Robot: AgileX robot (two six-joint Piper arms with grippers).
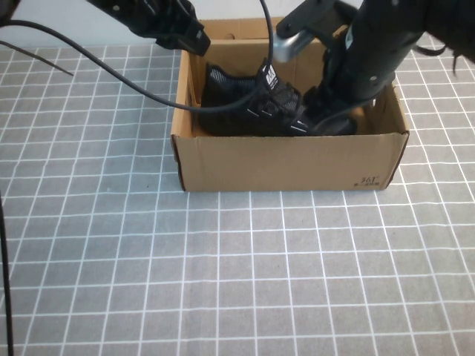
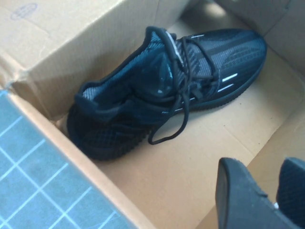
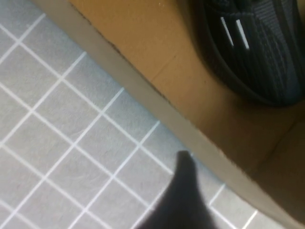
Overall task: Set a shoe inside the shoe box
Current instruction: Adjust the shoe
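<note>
The black shoe [image 1: 249,104] lies on its sole inside the brown shoe box [image 1: 289,163], heel to the left and toe to the right. It fills the left wrist view [image 2: 167,90], laces loose, in the box [image 2: 71,52]. My left gripper [image 1: 193,35] hovers over the box's back left corner, open and empty [image 2: 272,183]. My right gripper [image 1: 330,110] reaches into the box's right half beside the toe. In the right wrist view one finger [image 3: 183,186] shows, apart from the shoe's toe [image 3: 257,47] and over the box wall [image 3: 157,114]. It holds nothing.
The box stands on a grey mat with a white grid [image 1: 237,282]. A black cable [image 1: 111,70] loops over the box's left part and up out of the picture. The box's back flap [image 1: 237,30] stands up behind the arms.
</note>
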